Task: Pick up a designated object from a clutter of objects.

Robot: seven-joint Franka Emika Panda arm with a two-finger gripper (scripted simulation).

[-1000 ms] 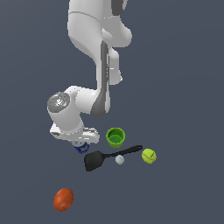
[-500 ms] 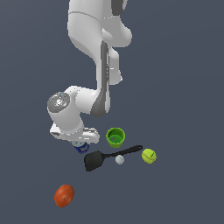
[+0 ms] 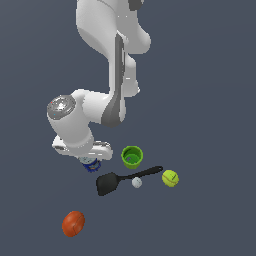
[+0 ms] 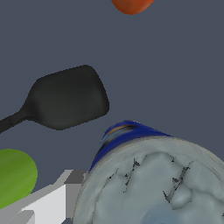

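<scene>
The blue can [image 3: 90, 164] with a silvery-grey top stands under my wrist, mostly hidden by the hand in the exterior view. In the wrist view the blue can [image 4: 148, 183] fills the frame close up. My gripper [image 3: 91, 163] is lowered around it. One white finger [image 4: 43, 201] presses against the can's side, and the other finger is hidden. The rest of the clutter lies around it: the black spatula [image 3: 117, 181], green cup [image 3: 132, 156], white golf ball [image 3: 136, 182], yellow-green tennis ball [image 3: 170, 178] and orange ball [image 3: 73, 223].
The spatula's blade [image 4: 65, 98] lies just beside the can. The green cup [image 4: 13, 175] is close on the finger's side. The orange ball [image 4: 131, 5] sits apart from the group. The arm's white links [image 3: 110, 50] rise above the scene.
The arm and the can have shifted slightly. The orange ball has shifted very slightly.
</scene>
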